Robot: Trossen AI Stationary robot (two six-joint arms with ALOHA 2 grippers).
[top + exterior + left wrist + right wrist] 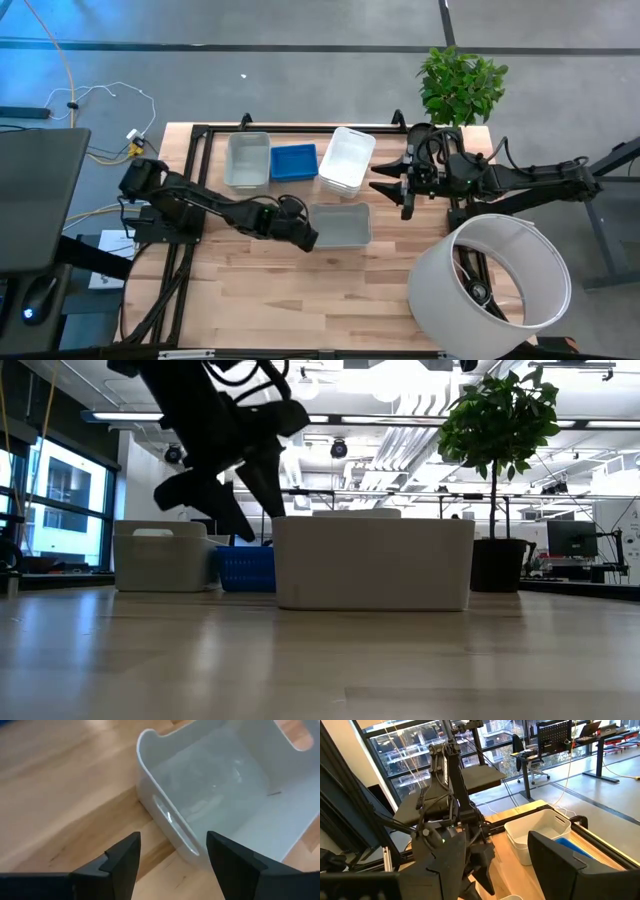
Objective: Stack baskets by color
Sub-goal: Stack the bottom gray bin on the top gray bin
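Two robot arms sort baskets by colour on a wooden table (pixel 260 290). The left tool (pixel 306 238) hangs just beside the near-left end of a lone translucent grey basket (pixel 341 224), fingers spread and holding nothing; the wrist view shows both dark fingers (pixel 125 862) apart, w/ the basket's handle slot between them, so the tool looks lined up on that short wall, the natural place to pinch a thin-walled bin. That basket sits upright on the table, nearer the front than the rest and apart from them, prob. because it is not yet stacked. Further back, L to R: another grey basket (pixel 248 160), a blue perforated basket (pixel 293 162) just beside it, and a nested stack of white baskets (pixel 347 160), tilted slightly off square. The whites seem already grouped; how many bins each pile holds can't be told from above. The lone grey one presumably belongs in the grey one at back left. The right tool (pixel 405 187) waits near the white stack, jaws apart, empty, clear of the left arm's path. A large white cylinder (pixel 492 285) lies at the table's front right and a potted plant (pixel 461 85) stands at the back right corner, neither part of the sort.
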